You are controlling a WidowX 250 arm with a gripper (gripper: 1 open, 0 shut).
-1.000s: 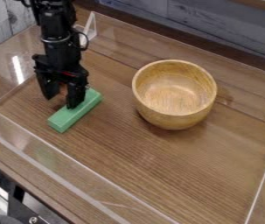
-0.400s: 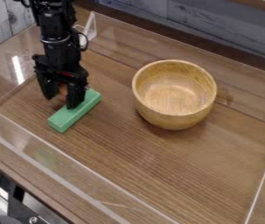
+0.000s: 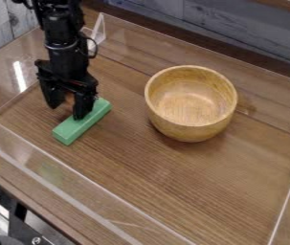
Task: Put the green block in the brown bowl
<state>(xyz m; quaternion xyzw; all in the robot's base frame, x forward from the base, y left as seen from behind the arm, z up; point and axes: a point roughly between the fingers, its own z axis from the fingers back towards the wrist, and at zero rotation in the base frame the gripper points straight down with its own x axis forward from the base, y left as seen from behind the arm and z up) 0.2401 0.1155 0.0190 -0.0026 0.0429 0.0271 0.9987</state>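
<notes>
Gripper (image 3: 68, 103): black, matte, hard-edged, on a slim black arm coming down from the top left. It points straight down at the left side of the block, its two fingers (image 3: 48, 94) spread wide, one over the block and the other off to its left. Whether the tips touch the block cannot be told. Position and spread match the earlier frames.

Block (image 3: 80, 122): flat, elongated bar of plain light green, smooth, with square corners. It lies on the table at about 9 o'clock from the bowl, well apart from it, its long axis running from 7 to 1 o'clock. Unmoved since the earlier frames.

Table (image 3: 173, 182): dark brown wood-grain surface with long streaks, glossy in the far corner. Low clear plastic walls (image 3: 281, 206) run along its edges.

Bowl (image 3: 190, 101): round, light tan wood, thick-walled, with visible grain rings inside. It stands upright, right of centre, with nothing in it. Unchanged from the earlier frames.
</notes>
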